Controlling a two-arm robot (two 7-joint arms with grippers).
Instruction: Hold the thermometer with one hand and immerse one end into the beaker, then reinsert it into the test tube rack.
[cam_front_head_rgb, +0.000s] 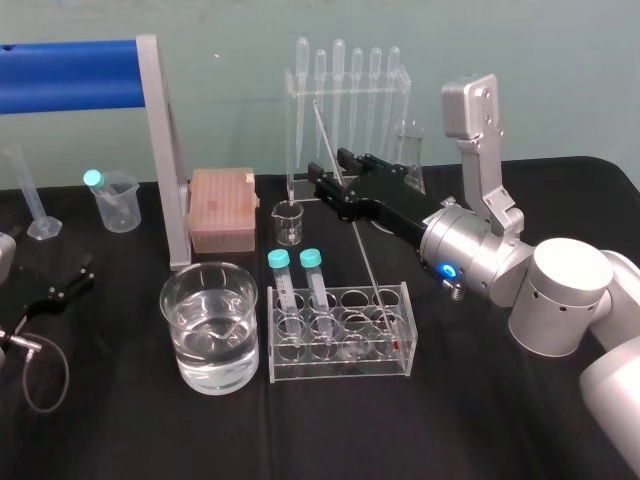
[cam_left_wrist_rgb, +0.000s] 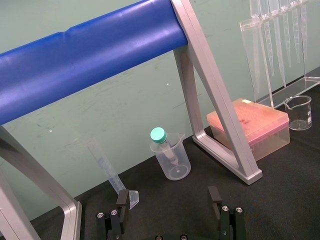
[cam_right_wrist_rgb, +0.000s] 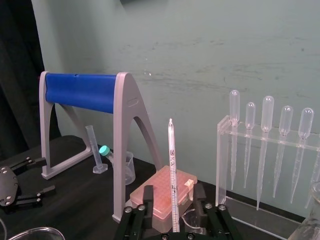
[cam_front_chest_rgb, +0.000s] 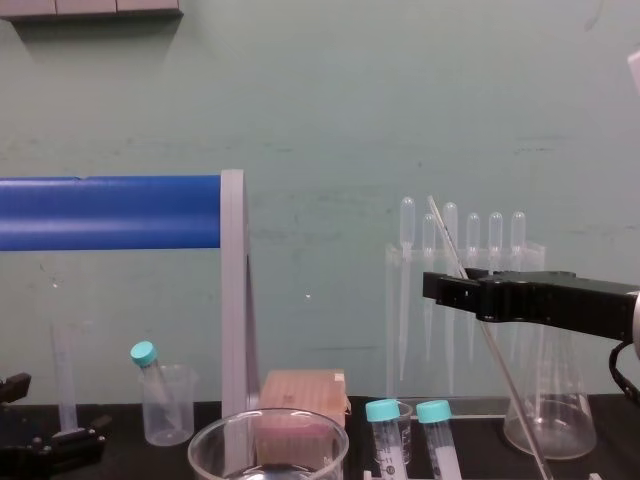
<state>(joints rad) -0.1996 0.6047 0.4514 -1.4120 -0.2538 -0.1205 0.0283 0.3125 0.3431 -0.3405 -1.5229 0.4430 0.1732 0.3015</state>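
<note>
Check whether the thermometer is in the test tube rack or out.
In: the thermometer leans, its lower end sitting in the rack's right-hand cell.

We record beaker, glossy clear glass, thermometer, smooth clear glass, test tube rack, glossy clear plastic, tablecloth, matt black fabric, right gripper, matt black.

A lab: pipettes, a beaker, a test tube rack.

No word, label or number can be read anywhere. The thermometer carries fine scale marks too small to make out, and the teal-capped tubes show faint, illegible graduations.
</note>
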